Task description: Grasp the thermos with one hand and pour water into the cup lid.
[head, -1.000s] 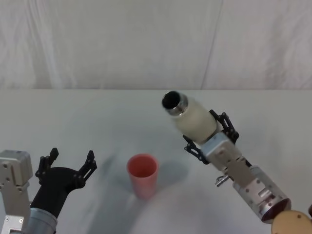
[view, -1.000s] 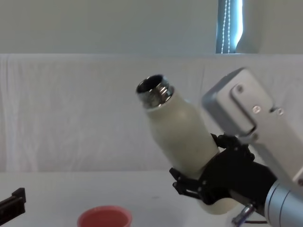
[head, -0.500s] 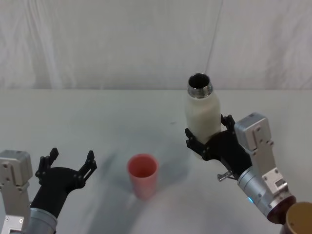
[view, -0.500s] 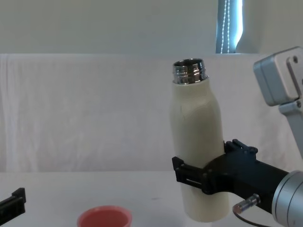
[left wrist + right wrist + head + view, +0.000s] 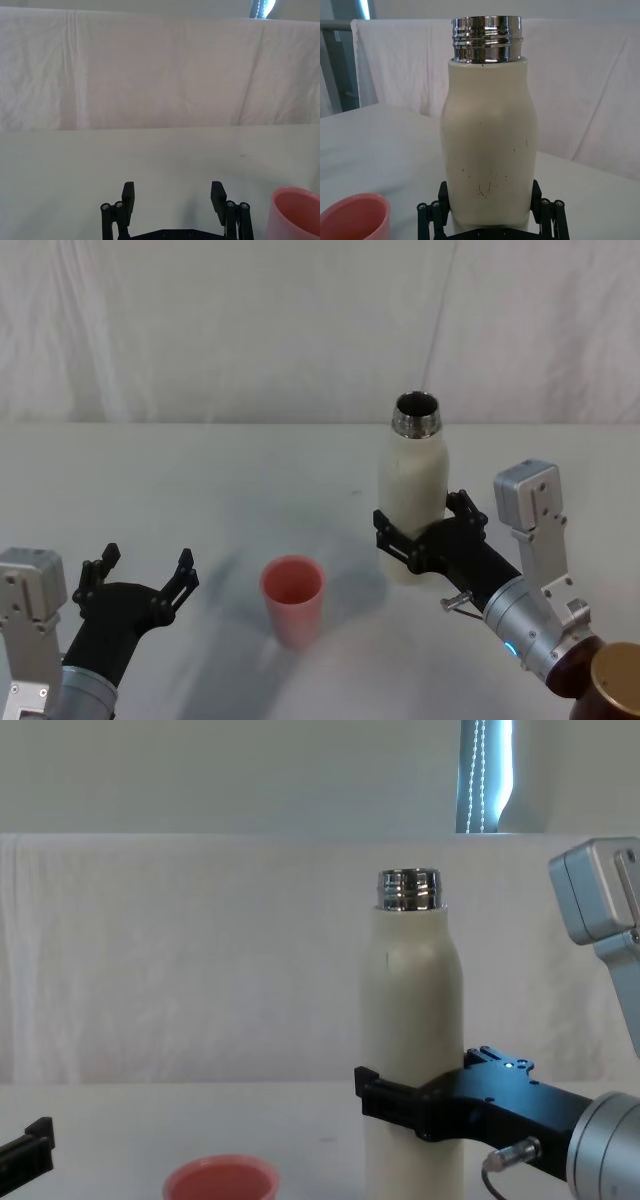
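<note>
**Count of things on the table**

One thermos (image 5: 414, 490) is counted, a cream-white bottle with a silver neck, standing upright right of centre. One cup lid (image 5: 292, 598) is counted, salmon-pink, nearer and to the left of the bottle. Two grippers are counted: one left gripper (image 5: 140, 580) at the near left, its fingers spread apart, and one right gripper (image 5: 428, 537) at the near right, closed around the lower body of the bottle. One table (image 5: 180, 480) is seen under them, and one white cloth backdrop (image 5: 220, 330) at the far side.
</note>
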`<action>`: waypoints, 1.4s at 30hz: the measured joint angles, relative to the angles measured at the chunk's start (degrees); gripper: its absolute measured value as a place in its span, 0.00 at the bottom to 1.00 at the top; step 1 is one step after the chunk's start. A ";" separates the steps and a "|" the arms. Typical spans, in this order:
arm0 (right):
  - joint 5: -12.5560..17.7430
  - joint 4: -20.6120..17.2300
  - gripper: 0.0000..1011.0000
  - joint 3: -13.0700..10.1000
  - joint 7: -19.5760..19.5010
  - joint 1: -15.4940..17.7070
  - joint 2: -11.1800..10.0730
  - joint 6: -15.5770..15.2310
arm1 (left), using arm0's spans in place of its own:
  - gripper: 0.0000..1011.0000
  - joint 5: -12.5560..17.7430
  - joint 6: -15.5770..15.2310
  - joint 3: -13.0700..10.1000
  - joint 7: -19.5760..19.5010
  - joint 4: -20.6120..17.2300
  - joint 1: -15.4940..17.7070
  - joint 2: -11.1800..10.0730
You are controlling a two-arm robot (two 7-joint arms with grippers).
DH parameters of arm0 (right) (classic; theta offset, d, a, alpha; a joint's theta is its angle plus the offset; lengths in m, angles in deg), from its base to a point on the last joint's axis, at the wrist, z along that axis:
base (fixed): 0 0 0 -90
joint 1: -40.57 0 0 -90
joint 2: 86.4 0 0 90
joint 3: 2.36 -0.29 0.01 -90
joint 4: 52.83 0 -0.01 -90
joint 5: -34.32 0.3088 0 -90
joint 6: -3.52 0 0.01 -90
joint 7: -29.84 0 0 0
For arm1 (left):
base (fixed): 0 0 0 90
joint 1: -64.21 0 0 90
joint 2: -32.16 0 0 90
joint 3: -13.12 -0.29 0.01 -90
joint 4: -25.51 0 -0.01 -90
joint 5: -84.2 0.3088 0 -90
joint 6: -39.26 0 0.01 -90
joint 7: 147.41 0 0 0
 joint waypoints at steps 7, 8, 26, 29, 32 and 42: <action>1.18 0.17 0.94 0.35 -0.68 -0.03 -0.51 -0.14 | 0.99 0.00 0.00 0.00 0.00 0.00 0.00 0.00; 1.17 0.17 0.94 0.35 -0.68 -0.03 -0.51 -0.14 | 0.99 0.00 0.00 0.00 0.00 0.00 0.00 0.00; 0.87 0.17 0.94 0.32 -0.67 -0.03 -0.45 -0.12 | 0.99 0.00 0.00 0.00 0.00 0.00 0.00 0.00; 0.84 0.17 0.94 0.33 -0.67 -0.03 -0.45 -0.11 | 0.99 0.00 0.00 0.00 0.00 0.00 0.00 0.00; 0.82 0.16 0.94 0.32 -0.65 -0.03 -0.45 -0.11 | 0.99 0.00 0.00 0.00 0.00 0.00 0.00 0.00; 0.74 0.12 0.94 0.33 -0.62 -0.03 -0.45 -0.11 | 0.99 0.00 0.00 0.00 0.00 0.00 0.00 0.00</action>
